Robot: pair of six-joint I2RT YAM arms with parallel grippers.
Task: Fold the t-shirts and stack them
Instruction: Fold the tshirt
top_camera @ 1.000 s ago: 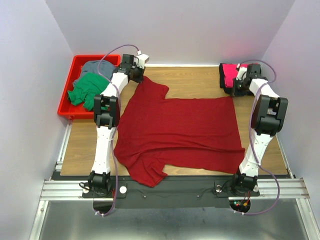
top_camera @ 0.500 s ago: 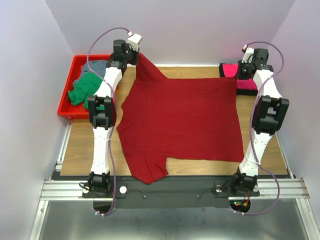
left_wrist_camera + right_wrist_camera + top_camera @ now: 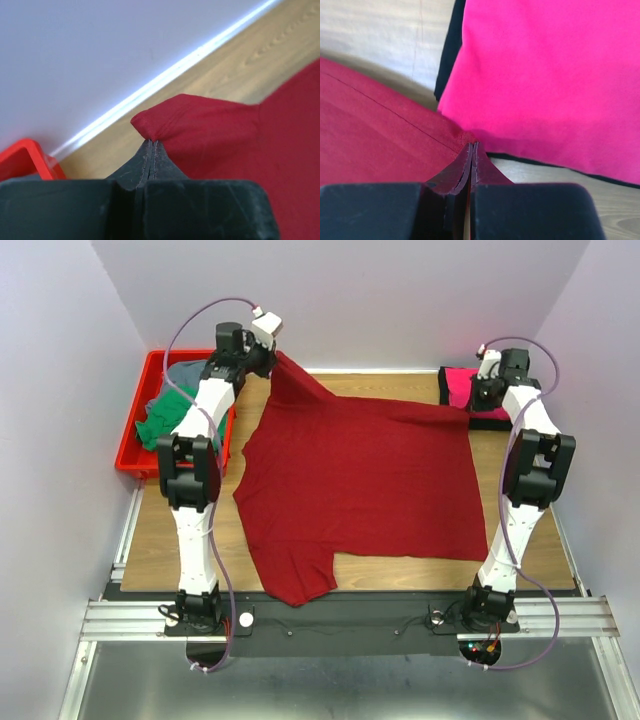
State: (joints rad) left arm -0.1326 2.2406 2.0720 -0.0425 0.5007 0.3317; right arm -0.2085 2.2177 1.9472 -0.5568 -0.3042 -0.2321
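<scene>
Pinching the dark red shirt (image 3: 360, 480) at both corners by the table's (image 3: 155, 530) far edge: left gripper (image 3: 151, 142) jaws clamped tight on one, right gripper (image 3: 471, 145) same on the other.

The dark red t-shirt (image 3: 360, 480) was plain, as were the bright pink t-shirt (image 3: 459, 388), black t-shirt (image 3: 451, 45), green t-shirt (image 3: 160, 420) and grey t-shirt (image 3: 186, 372). The tray (image 3: 127, 452) was red, the table (image 3: 180, 530) light wood-grained.
</scene>
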